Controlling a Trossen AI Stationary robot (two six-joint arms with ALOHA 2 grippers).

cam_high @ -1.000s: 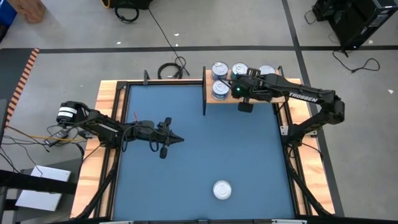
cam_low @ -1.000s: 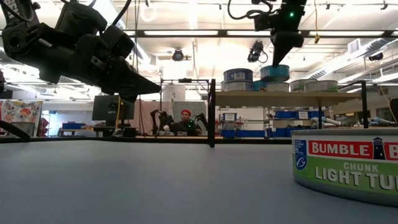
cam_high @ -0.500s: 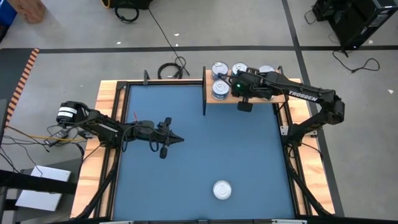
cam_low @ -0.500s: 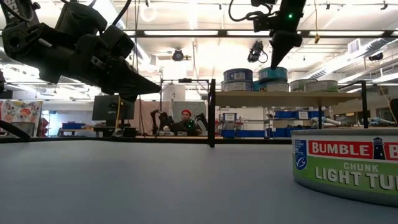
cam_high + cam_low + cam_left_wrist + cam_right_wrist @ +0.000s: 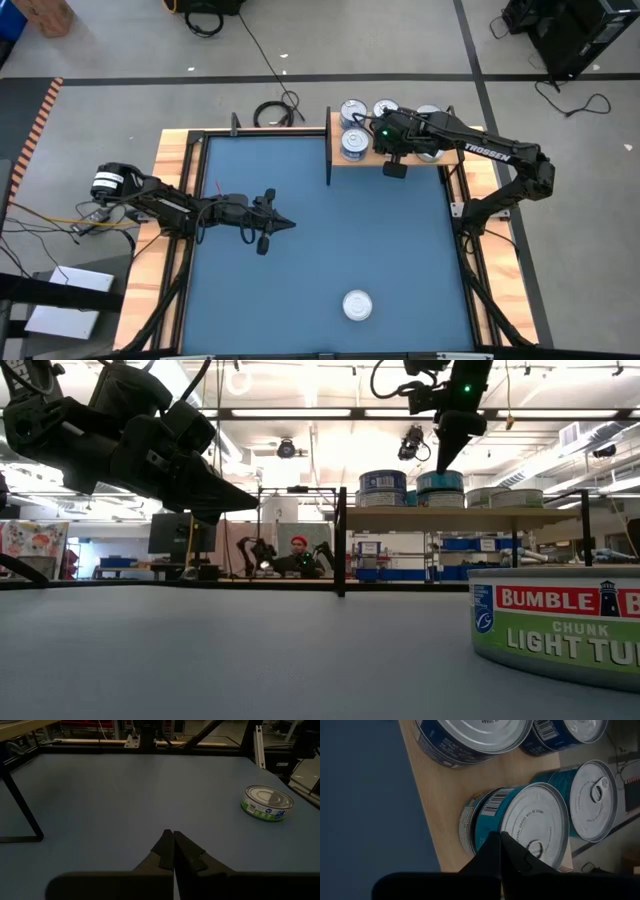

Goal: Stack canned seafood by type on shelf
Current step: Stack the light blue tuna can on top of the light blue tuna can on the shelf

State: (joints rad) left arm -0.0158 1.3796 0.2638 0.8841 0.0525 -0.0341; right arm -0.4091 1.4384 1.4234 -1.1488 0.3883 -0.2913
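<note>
Right gripper [image 5: 501, 836]: fingers pressed together, holding nothing, hovering over the shelf with its tips above a teal-sided tin's lid.
Left gripper [image 5: 173, 833]: fingers closed tight with nothing between them, hanging above the blue mat [image 5: 300, 260], well apart from the shelf.
Teal-sided tin [image 5: 530, 822]: sitting directly under the right gripper's tips; its lower edge is being covered by the fingers.
Shelf [image 5: 350, 160]: a pale wooden board with black posts lying beneath the right gripper; the arm is covering part of it in the high view.
Tins on shelf: four showing in the right wrist view, two teal and two dark blue, the blue ones cut off by the frame; any stacking is hard to count from above.
Loose tin [image 5: 357, 304]: one green-labelled tuna tin standing alone on the mat, ahead of the left gripper and far from the right one; the low view is cropping it at the frame's edge.
Person [image 5: 300, 556]: sitting far beyond the table, small and hard to make out.
</note>
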